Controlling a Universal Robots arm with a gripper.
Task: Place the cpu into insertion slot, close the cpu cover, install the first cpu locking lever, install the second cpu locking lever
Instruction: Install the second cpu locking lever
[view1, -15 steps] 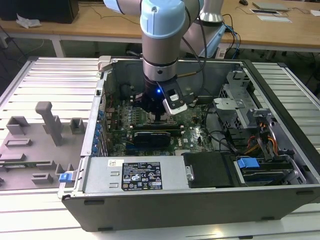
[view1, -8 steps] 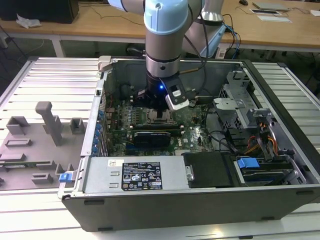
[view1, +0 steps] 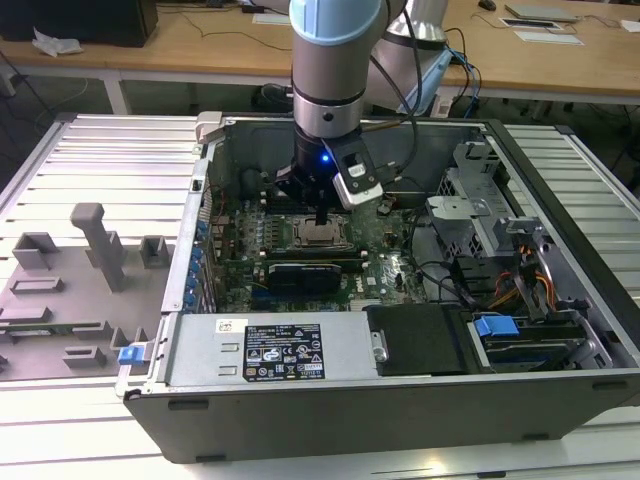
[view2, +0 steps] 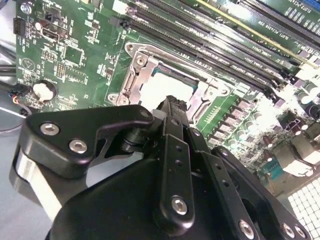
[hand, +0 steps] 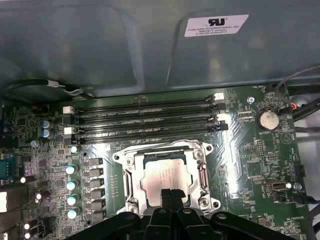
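Note:
The cpu, silvery on top, lies flat in the insertion slot on the green motherboard. The cpu cover, a steel frame, lies flat around it, and the chip shows through its window. A thin metal lever runs along the socket's edge beside the memory slots. My gripper is shut, its two black fingers pressed together with nothing between them. The tips sit just over the cpu's edge; I cannot tell whether they touch it. In the second wrist view the gripper hides part of the cpu. In the exterior view the gripper hangs straight above the cpu.
Long black memory slots run beside the socket, under the case wall. A coin battery sits on the board. A black card, drive cage and cables crowd the case. A grey fixture plate lies at the exterior view's left.

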